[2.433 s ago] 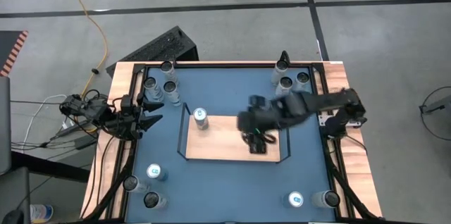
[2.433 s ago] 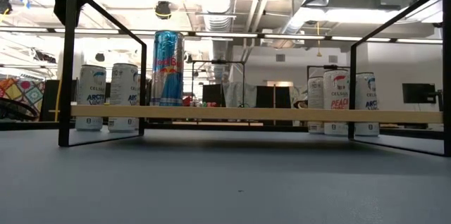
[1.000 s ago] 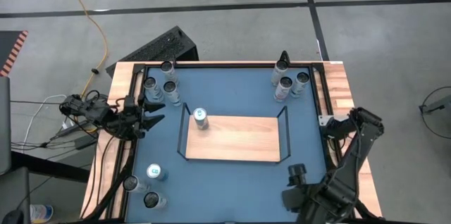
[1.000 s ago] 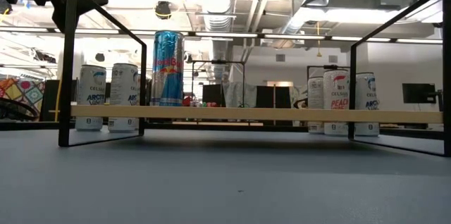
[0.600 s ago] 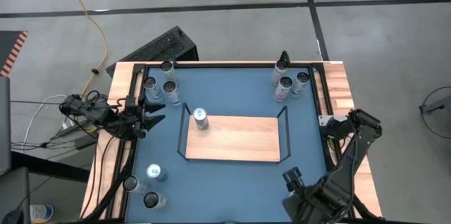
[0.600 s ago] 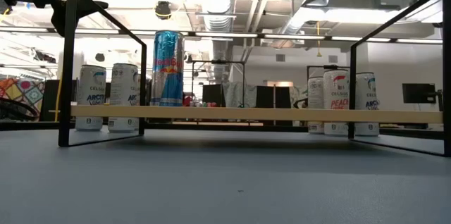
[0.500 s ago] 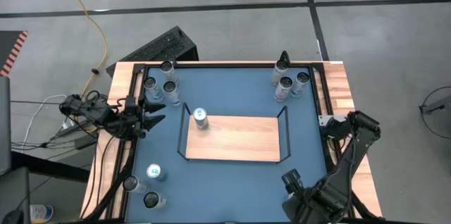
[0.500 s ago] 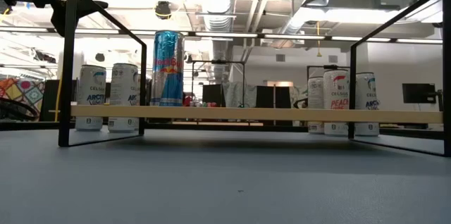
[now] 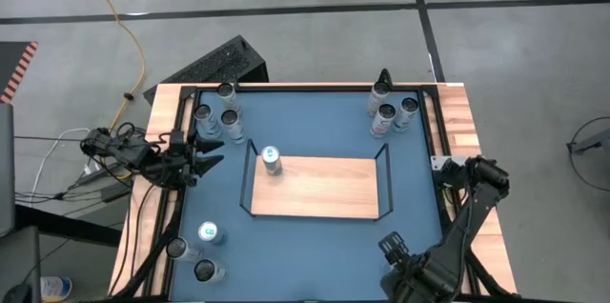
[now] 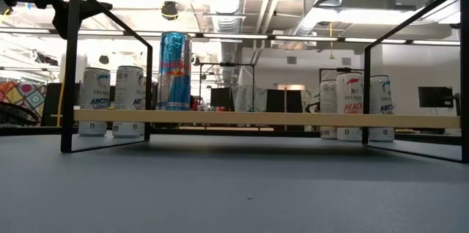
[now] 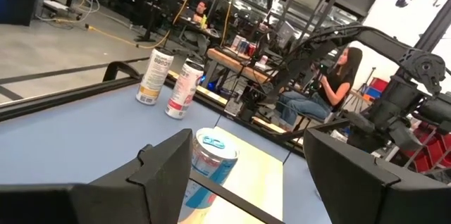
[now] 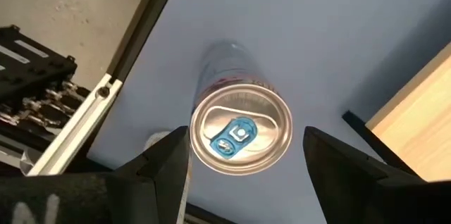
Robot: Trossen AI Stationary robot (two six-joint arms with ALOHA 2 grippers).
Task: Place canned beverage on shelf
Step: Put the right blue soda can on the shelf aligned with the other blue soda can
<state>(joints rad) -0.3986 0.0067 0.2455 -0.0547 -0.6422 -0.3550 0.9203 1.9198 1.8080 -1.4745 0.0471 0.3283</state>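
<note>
R gripper point(image 12: 243, 164) is held spread directly over a can point(image 12: 242, 129) at the table's near-R corner, can not gripped. L gripper point(image 9: 205, 151) is parked spread at the L edge. Shelf point(image 9: 319, 189) sits mid-table w/ one blue can point(image 9: 272, 159) on it.

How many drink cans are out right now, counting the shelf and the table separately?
Can on the shelf: 1
Cans on the blue table, seen from above: 9
Can under the right gripper: 1
Total: 11; the right arm may hide more.
</note>
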